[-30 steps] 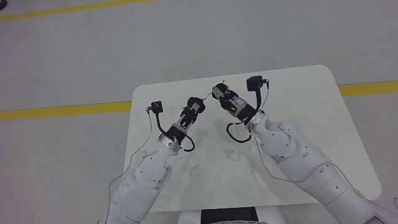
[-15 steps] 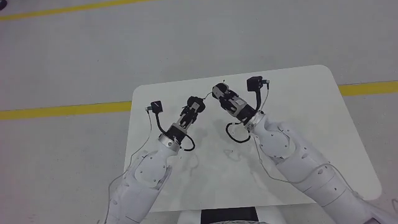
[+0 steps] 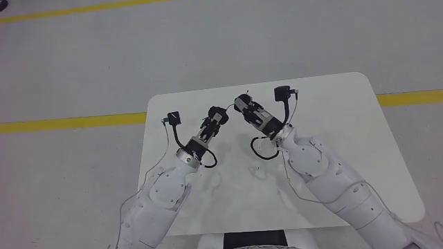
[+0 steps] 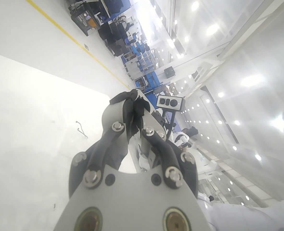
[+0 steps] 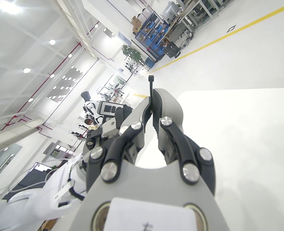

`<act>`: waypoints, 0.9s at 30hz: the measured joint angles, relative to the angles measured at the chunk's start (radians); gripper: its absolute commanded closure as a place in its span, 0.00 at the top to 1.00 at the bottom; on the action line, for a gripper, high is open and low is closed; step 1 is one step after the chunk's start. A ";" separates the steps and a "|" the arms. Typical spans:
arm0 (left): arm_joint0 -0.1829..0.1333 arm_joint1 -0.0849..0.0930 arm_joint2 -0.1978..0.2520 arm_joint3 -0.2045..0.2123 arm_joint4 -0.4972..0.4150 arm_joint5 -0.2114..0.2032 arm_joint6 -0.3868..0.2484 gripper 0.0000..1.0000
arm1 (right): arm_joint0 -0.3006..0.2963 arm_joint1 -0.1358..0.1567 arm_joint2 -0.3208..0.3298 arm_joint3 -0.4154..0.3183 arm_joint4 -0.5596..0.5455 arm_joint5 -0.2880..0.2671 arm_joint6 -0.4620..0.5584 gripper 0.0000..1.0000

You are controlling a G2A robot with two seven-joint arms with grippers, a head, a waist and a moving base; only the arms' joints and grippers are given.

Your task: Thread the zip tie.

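Top view: white table [image 3: 332, 111], left gripper [image 3: 217, 115] and right gripper [image 3: 241, 100] held near each other above it for threading.
Right gripper clenched on black zip tie [image 5: 151, 87], head end poking clear beyond fingertips; left gripper pinched shut, seemingly on its tail.

Bright and even in the top view, without hard glare on the white desk [image 3: 332, 111]. Lit from above by rows of ceiling lamps [image 4: 249, 80], blooming into a pale haze across much of the left wrist view. Less washed out in the right wrist view, with smaller, contained lamp spots. Bowed only little toward the edges of both wrist views, leaving the yellow floor line [image 5: 252, 17] nearly straight. Flecked with small glints on the metal of the right claw [image 5: 152, 97].
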 measured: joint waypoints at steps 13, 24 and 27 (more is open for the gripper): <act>0.000 0.000 -0.003 0.001 -0.007 0.000 0.000 0.00 | -0.005 -0.009 0.016 -0.001 -0.001 -0.006 0.000 0.00; 0.002 0.000 -0.005 0.006 -0.004 0.000 0.002 0.00 | -0.022 -0.007 0.037 -0.026 -0.058 -0.006 -0.022 0.00; 0.003 0.000 -0.005 0.006 -0.004 0.000 0.003 0.00 | -0.025 -0.007 0.039 -0.030 -0.061 -0.006 -0.025 0.00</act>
